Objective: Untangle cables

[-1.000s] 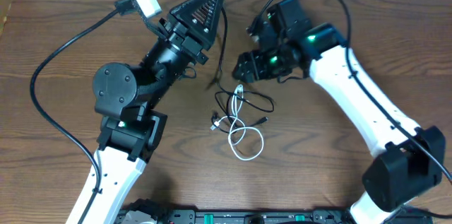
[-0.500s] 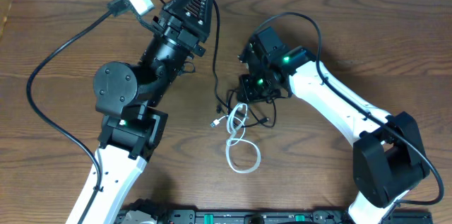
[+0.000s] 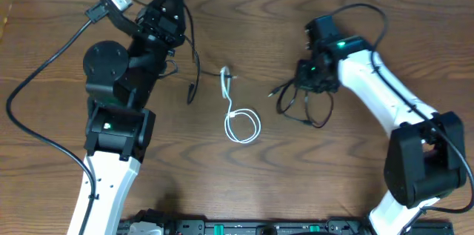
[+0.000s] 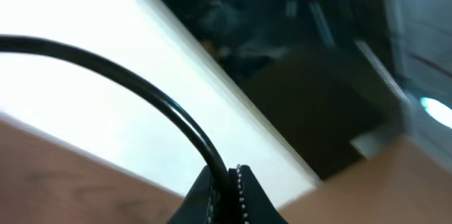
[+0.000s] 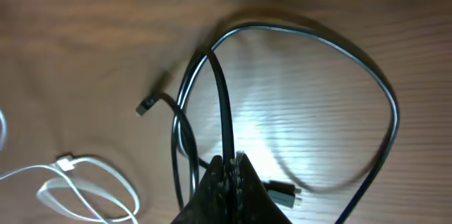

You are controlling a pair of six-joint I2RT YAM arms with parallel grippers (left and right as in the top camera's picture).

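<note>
Pulling-apart step, and the left black cable still crosses the white cable now, so next I need to part them and lay each down well apart without re-crossing. My left gripper (image 4: 227,181) is pinched tight on one black cable (image 3: 197,68) dangling at left. My right gripper (image 5: 229,164) is clamped on the other black cable (image 5: 367,83), with the white cable (image 5: 65,161) lying between them, still crossed by the left black cable.

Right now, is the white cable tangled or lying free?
Tangled: white cable is still crossed by the left black cable's end, apart only from the right black cable.

Left black cable (image 3: 196,72), white cable (image 3: 228,103), right black cable (image 3: 285,101)
</note>
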